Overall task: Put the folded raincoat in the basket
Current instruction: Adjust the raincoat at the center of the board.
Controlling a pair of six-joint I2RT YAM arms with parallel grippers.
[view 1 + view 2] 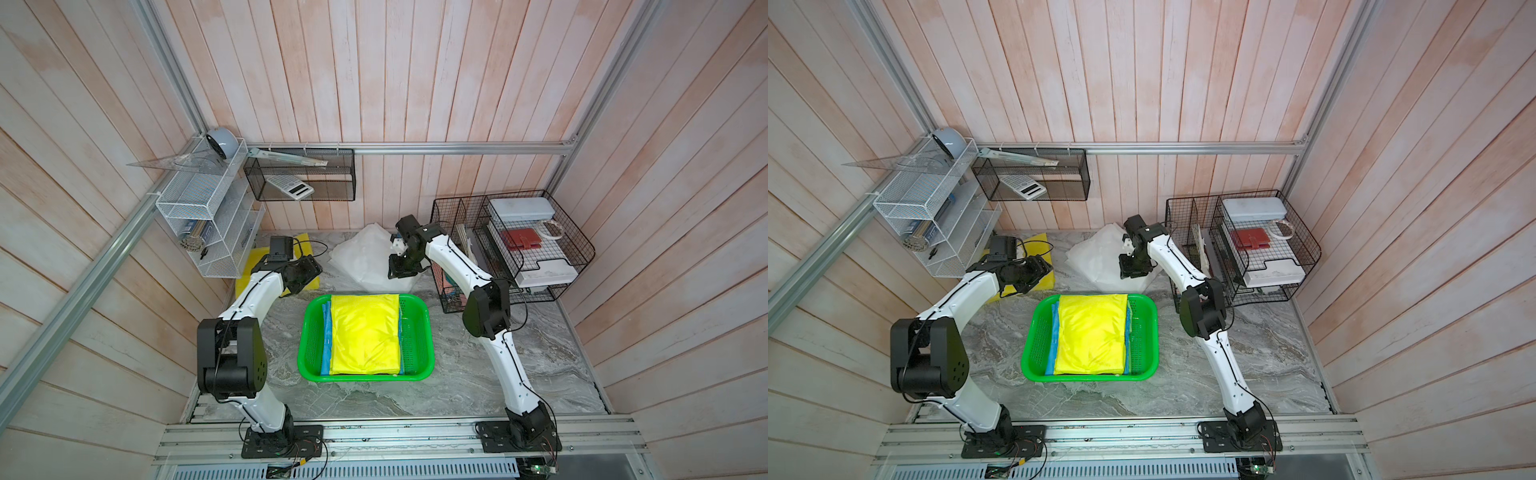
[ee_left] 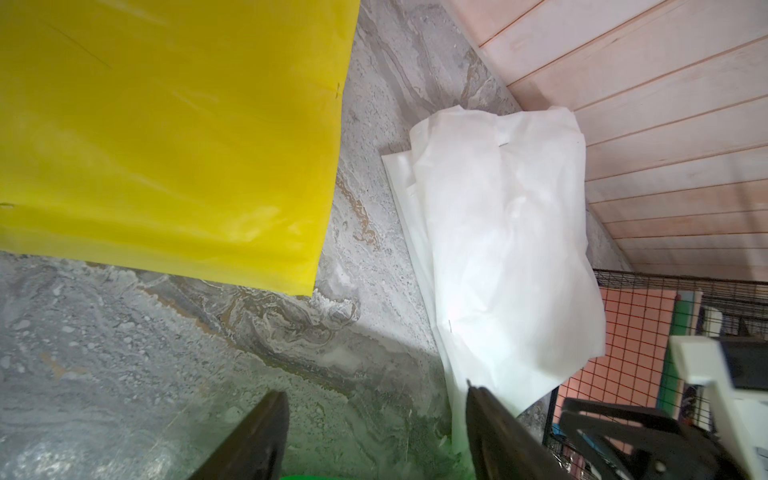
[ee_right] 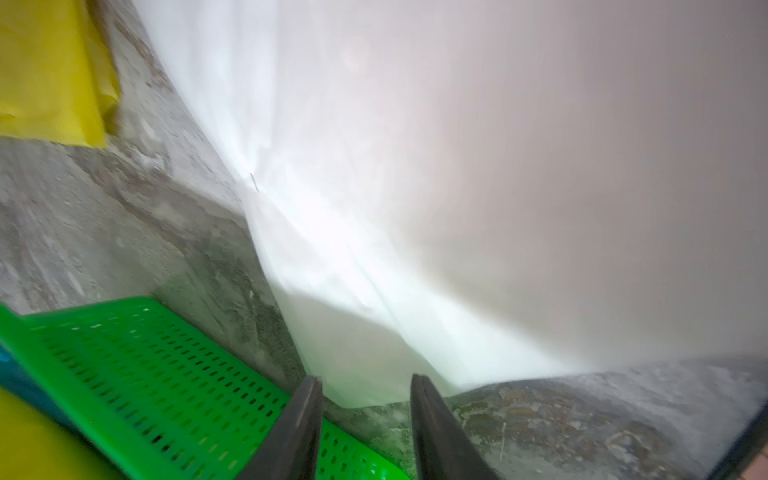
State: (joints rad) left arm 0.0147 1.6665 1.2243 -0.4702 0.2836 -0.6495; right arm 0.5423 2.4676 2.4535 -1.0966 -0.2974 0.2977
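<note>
Not much we can read here: the calculator (image 1: 289,187) in the black mesh tray (image 1: 332,183) on the wall beyond the basket (image 1: 420,332) has print too small to make out. The tabletop (image 1: 498,365) is grey marbled stuff, boxed in by pale pink plank walls and aluminium rails. A black wire organiser (image 1: 478,232) stands past the basket's far right corner, and a white mesh shelf (image 1: 195,195) past its far left one.

The basket holds a yellow folded raincoat (image 1: 365,332) lying on a blue folded raincoat (image 1: 327,336). The white folded raincoat (image 1: 361,253) lies on the table just beyond the basket's far rim, outside it. The right claw (image 3: 365,380) hangs right at that raincoat's edge nearest the basket. In the right wrist view its jaws stand partly apart and we see nothing pinched between them, with the white edge just past the tips. The left claw (image 2: 376,390) sits off the basket's far left corner, jaws spread wide and gripping nothing, by a second yellow raincoat (image 1: 254,266) flat on the table.
</note>
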